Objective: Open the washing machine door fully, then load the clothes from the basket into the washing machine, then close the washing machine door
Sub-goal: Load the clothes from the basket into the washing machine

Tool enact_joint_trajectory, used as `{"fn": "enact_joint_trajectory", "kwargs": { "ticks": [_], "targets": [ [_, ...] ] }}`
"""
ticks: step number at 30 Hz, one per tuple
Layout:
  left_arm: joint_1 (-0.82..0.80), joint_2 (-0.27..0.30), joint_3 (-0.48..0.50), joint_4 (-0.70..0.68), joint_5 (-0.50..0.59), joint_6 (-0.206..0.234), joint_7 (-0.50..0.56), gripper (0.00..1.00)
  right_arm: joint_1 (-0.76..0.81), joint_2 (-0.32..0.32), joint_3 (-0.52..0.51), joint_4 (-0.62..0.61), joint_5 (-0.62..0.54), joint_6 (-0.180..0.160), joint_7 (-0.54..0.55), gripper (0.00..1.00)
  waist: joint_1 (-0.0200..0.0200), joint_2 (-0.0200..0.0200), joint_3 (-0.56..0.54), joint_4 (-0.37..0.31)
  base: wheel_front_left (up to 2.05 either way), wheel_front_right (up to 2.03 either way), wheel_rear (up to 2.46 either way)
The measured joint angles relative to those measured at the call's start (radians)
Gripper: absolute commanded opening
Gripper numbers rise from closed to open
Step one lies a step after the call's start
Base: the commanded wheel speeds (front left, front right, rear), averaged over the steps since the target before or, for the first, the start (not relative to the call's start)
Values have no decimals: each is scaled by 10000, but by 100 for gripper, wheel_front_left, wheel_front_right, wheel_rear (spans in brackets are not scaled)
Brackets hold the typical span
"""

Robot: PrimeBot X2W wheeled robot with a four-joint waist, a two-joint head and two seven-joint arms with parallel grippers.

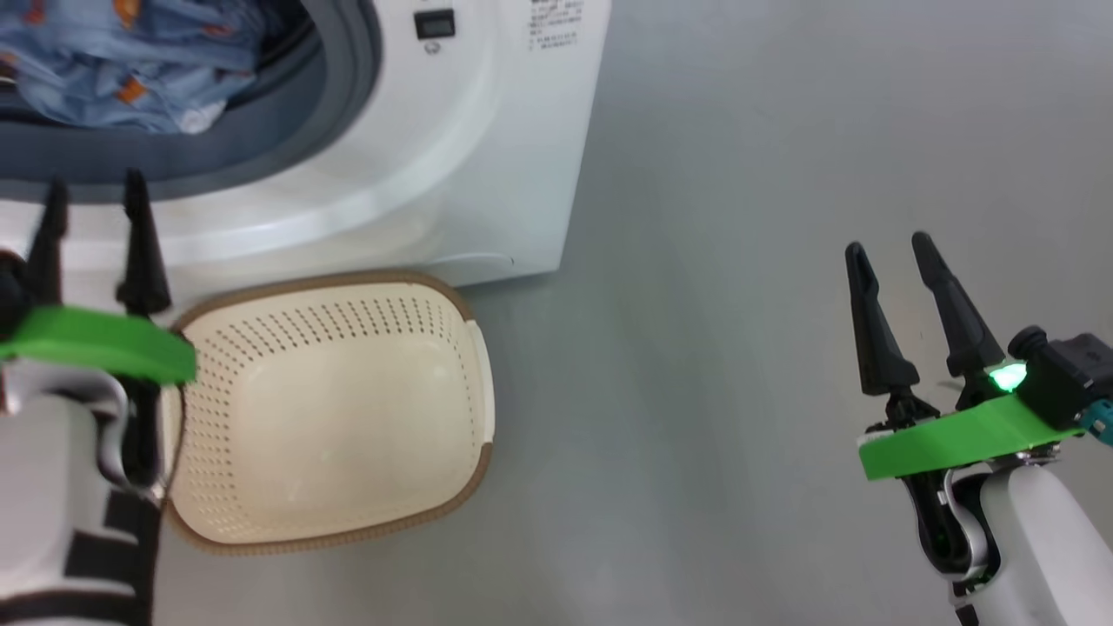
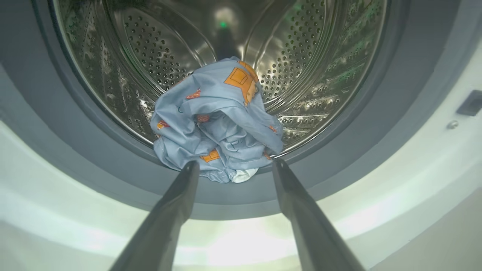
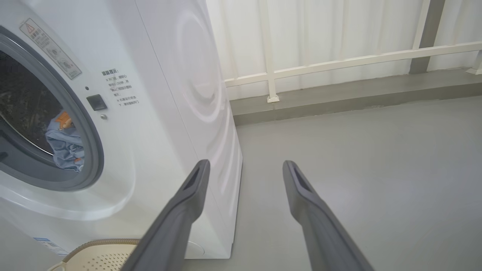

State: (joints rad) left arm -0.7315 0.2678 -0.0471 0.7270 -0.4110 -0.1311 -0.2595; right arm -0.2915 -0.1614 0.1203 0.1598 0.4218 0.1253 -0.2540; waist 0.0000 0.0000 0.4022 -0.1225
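Grey floor; left claw level, splayed, before the washing machine.

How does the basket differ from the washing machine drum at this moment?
The basket is empty; the drum has the blue clothes at its mouth. The basket is cream plastic, the drum shiny steel. The basket opens upward on the floor; the drum opens to the front. Both have walls full of small holes.

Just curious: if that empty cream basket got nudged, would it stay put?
Probably not. The basket is empty, thin perforated plastic, so likely light. On the smooth grey floor it would probably slide rather than tip, being wide and low.
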Motion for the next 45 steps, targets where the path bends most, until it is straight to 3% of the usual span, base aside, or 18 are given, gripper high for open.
{"fn": "enact_joint_trajectory", "kwargs": {
  "ticks": [25,45],
  "targets": [
    [4401,-665,871,-2138,773,0,2,100,1867,-600,-61,303,100,0,0,100,0,0,-2787,745,0,0,0],
    [6202,-966,1262,-3402,974,0,2,100,2658,-625,-360,255,100,0,2,100,0,0,-3541,1092,0,0,0]
  ]
}}
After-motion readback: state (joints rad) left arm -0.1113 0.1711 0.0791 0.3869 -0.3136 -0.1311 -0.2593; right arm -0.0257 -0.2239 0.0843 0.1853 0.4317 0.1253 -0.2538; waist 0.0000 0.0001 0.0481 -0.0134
